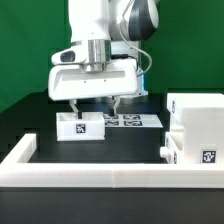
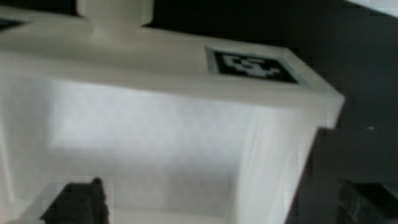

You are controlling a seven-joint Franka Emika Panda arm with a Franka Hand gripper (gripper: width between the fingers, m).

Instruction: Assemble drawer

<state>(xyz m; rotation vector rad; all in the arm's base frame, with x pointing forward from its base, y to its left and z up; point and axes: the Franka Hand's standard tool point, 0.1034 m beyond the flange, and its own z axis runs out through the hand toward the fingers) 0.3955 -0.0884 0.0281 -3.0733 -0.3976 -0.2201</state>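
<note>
On the exterior view's left, a small white plastic tray (image 1: 80,126) sits on the black worktop (image 1: 30,116). The pincer (image 1: 95,105) hangs just over it, fingers wide apart, holding nothing. I think it should go straight down, one finger on each side of the right wall, then squeeze gently. Further right stands the big white box-shaped housing (image 1: 197,120). There are no words to read, only black-and-white square tags (image 2: 251,66).

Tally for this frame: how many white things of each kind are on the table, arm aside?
Drawer housing: 1
Small trays: 1, under the open gripper
Marker board: 1
Border wall: 1
Total: 4
</note>
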